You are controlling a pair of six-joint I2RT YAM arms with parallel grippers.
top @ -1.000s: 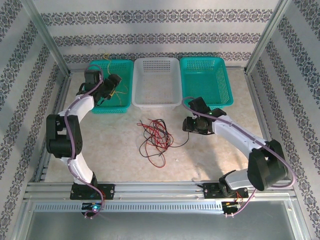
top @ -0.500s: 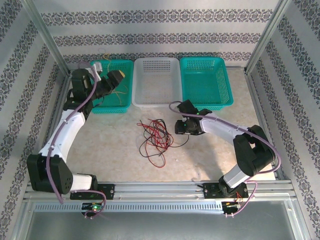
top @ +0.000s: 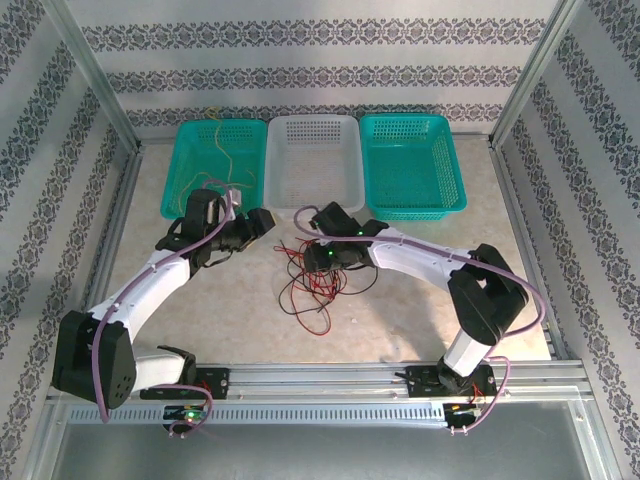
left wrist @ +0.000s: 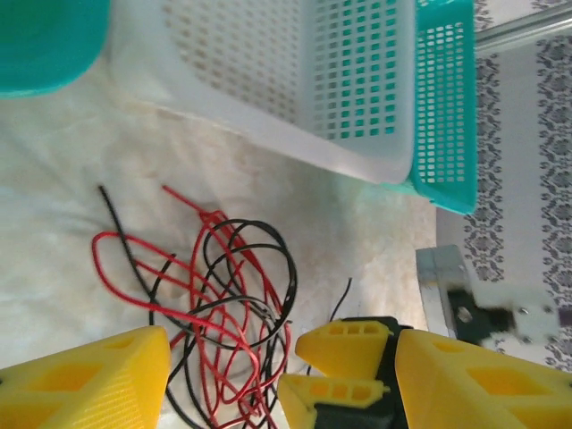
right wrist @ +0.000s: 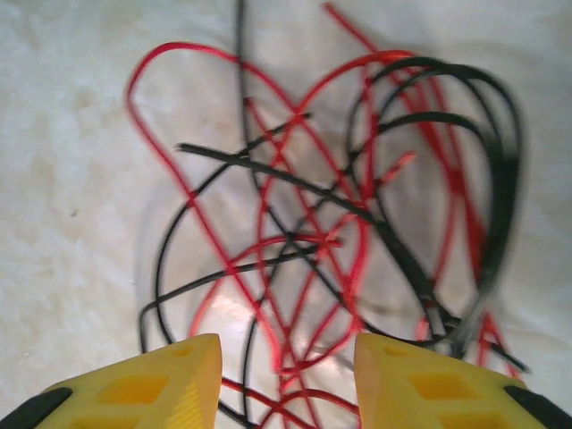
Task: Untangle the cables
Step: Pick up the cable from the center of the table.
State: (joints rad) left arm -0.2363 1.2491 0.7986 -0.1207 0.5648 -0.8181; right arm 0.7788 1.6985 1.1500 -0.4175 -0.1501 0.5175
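Cables (top: pixel 311 272) lie knotted in the middle, just near of the white basket (top: pixel 312 165), and with my right gripper (right wrist: pixel 286 349) half open and empty over them and the left gripper (left wrist: pixel 231 357) open and empty at their left, I would pinch several red and black ones together.

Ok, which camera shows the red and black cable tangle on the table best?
The right wrist view: the cables are closest, crossings clear, slightly blurred at right. The left wrist view cuts them off behind its yellow fingers. The top view shows them small, partly under the right claw.
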